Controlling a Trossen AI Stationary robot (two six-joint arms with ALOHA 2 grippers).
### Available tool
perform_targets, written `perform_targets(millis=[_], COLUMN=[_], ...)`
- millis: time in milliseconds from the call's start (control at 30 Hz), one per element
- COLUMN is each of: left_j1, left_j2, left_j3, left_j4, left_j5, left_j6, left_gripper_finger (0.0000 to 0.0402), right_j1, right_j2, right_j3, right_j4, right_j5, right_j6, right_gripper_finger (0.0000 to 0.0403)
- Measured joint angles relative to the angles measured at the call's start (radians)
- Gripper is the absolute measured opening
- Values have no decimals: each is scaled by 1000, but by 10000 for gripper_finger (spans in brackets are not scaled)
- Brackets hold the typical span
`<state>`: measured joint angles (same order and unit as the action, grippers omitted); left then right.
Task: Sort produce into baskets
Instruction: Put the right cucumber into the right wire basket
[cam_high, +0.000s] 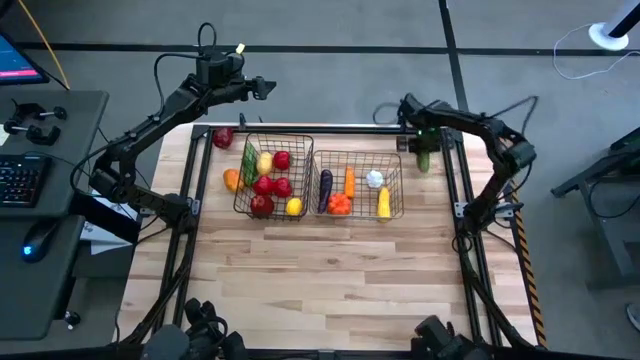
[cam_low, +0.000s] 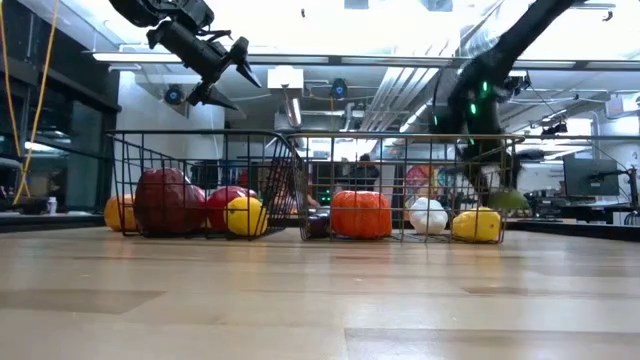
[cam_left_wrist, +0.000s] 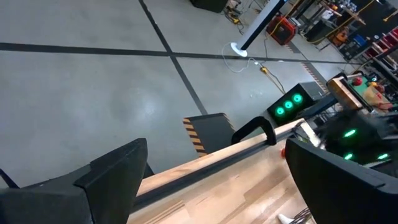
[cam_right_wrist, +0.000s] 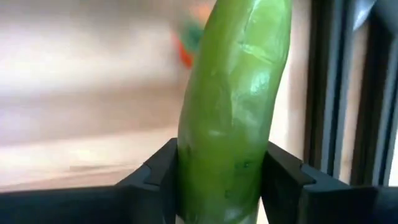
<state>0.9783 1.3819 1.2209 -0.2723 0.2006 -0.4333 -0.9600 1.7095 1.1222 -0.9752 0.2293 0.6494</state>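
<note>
Two wire baskets stand side by side at the table's far middle. The left basket holds red, yellow and green produce. The right basket holds purple, orange, white and yellow pieces. A red fruit and an orange one lie outside the left basket's left wall. My right gripper is right of the right basket, shut on a green cucumber. My left gripper hangs open and high over the table's far edge with nothing in it. My right gripper pinches the cucumber's two long sides between its two fingers, which lie across it. The fingers come from above, pointing steeply down. In the low view the cucumber's green end hangs below the gripper, clear of the table.
A dark frame rail runs along the table's right edge, close beside my right gripper. Bare wooden tabletop spreads in front of both baskets. A desk with a keyboard stands left of the table.
</note>
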Motion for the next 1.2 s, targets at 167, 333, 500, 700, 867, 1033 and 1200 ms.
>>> perform_targets(millis=[167, 333, 500, 700, 867, 1033, 1200], left_j1=[0, 0, 0, 0, 0, 0, 0], left_j2=[0, 0, 0, 0, 0, 0, 0], left_j3=[0, 0, 0, 0, 0, 0, 0], left_j4=[0, 0, 0, 0, 0, 0, 0], left_j5=[0, 0, 0, -1, -1, -1, -1], left_j6=[1, 1, 0, 0, -1, -1, -1], left_gripper_finger=[369, 369, 369, 369, 369, 369, 369], right_j1=[28, 69, 172, 364, 493, 556, 564], right_j2=[-139, -216, -212, -176, -148, -132, -131], right_j3=[151, 275, 344, 319, 303, 303, 303], right_j4=[75, 289, 413, 434, 169, -15, -45], right_j5=[7, -136, -322, -572, -598, -505, -469], right_j6=[-44, -126, -156, -291, -421, -452, -475], right_gripper_finger=[148, 152, 154, 158, 189, 223, 263])
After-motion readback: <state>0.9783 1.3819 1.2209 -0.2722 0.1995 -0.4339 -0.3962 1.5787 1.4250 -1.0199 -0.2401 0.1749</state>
